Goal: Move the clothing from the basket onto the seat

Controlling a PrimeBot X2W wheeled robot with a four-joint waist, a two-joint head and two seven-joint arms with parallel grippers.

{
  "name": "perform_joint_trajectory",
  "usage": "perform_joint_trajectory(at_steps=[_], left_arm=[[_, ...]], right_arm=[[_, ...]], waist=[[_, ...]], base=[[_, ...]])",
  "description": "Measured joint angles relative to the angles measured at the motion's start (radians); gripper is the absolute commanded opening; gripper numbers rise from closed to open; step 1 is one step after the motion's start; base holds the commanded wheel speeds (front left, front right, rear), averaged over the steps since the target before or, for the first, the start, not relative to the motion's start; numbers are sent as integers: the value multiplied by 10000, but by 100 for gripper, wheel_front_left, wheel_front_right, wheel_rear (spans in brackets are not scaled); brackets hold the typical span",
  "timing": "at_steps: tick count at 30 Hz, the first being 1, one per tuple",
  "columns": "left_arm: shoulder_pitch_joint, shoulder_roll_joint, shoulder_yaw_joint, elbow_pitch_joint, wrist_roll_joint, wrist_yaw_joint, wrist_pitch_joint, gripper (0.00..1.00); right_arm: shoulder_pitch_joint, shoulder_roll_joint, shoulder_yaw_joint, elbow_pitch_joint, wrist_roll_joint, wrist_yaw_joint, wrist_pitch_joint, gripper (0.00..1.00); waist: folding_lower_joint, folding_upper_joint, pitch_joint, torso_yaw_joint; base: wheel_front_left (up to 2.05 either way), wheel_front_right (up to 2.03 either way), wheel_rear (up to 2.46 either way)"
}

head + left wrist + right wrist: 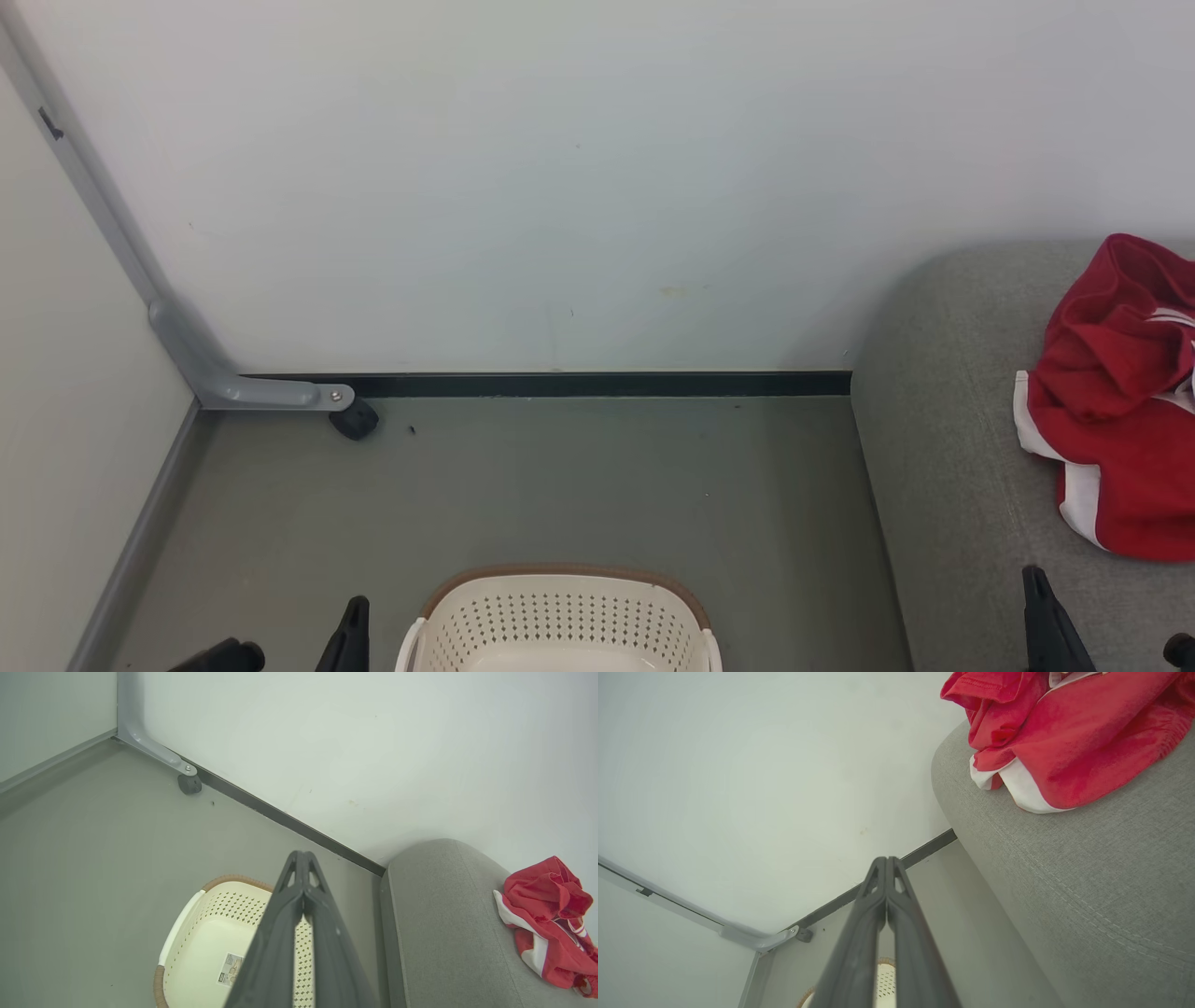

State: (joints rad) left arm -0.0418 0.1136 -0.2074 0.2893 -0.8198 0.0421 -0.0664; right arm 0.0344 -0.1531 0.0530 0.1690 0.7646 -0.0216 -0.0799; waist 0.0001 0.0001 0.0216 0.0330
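Grey floor point(560, 485) stretches left of and beyond the basket point(560, 571) to the dark skirting point(597, 385). My left pincer point(302, 855), jaws pressed together on nothing, hangs above the basket, whose cream bottom shows a paper label point(230, 969). Right of the basket stands the seat point(943, 420), with the clothing point(1120, 401) heaped on it. My right pincer point(886, 861) is likewise closed and holds nothing.

The clothing point(1116, 401), bright red fabric with white panels and edging, is lying crumpled in a heap on the seat point(943, 448), at three o'clock in the head view. The grey upholstered seat, rounded at its corner, is filling the four o'clock side. The basket point(560, 616), cream, perforated and brown-rimmed, is standing upright on the floor at six o'clock, near the seat, its paper label showing on the bottom.
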Motion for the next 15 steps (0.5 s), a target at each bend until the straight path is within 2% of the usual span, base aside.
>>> perform_joint_trajectory(at_steps=[15], left_arm=[[-20, -188, 650, 13, -1705, -345, 399, 0]], right_arm=[[-281, 232, -414, 282, 1824, 309, 443, 0]], waist=[[0, 0, -44, -73]], base=[[0, 0, 0]])
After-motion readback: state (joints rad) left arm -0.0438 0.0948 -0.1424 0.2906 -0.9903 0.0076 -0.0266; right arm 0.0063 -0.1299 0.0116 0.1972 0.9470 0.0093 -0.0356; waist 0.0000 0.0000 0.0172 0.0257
